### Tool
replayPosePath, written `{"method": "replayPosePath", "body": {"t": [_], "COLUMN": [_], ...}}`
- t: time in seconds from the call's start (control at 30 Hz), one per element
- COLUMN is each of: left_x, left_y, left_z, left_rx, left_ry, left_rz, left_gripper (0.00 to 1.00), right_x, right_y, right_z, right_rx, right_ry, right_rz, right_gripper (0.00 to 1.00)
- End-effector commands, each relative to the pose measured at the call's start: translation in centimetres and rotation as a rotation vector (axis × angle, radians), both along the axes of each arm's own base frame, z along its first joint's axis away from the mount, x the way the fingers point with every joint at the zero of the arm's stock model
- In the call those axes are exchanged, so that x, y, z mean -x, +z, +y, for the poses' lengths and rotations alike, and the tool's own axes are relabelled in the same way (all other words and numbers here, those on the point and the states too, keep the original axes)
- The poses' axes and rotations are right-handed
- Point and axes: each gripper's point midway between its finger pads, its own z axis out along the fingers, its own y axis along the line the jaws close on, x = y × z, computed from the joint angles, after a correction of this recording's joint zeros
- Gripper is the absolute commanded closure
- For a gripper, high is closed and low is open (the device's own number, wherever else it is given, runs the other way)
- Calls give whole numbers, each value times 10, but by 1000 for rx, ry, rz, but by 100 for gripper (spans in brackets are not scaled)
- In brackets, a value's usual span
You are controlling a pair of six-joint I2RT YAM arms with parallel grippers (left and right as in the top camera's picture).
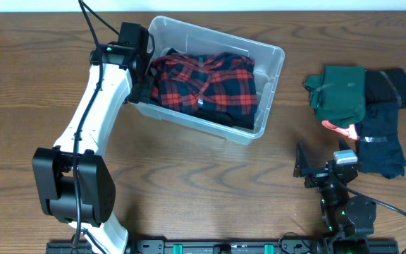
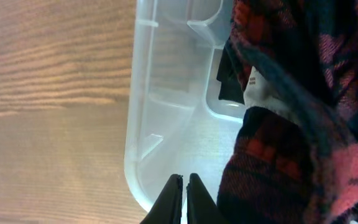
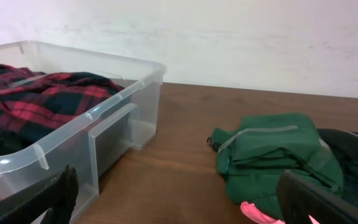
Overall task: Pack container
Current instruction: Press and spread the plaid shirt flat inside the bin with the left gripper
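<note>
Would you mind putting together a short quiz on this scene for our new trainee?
1. True or false: the left gripper is shut.
2. What lies inside the container? A. a white towel; B. a red plaid shirt; C. nothing.
3. Which gripper is nearer the green garment lying on the table?
Key: 1 true; 2 B; 3 the right gripper, which is open.
</note>
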Motion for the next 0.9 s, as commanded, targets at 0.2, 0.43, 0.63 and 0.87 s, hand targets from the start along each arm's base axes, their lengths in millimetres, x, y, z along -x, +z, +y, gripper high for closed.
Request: {"method": "replayPosePath", "body": {"t": [0.2, 0.43, 0.63, 0.87], "left_x": [26, 36, 40, 55], "left_y": [-7, -7, -11, -11], "left_z": [4, 6, -17, -35], "left_rx": [-2, -5, 122, 220], "left_ry": [73, 108, 110, 132], "left_rz": [96, 131, 156, 223], "left_gripper": [94, 94, 94, 94], "right_x": [0, 0, 0, 0], "right_y": [0, 0, 0, 0], "right_z": [-2, -2, -2, -2], "right_rx": [-3, -3, -3, -3], "right_ry": [-6, -6, -6, -6], "right_rz": [-3, -3, -3, -3], "right_gripper": [1, 1, 1, 1]}}
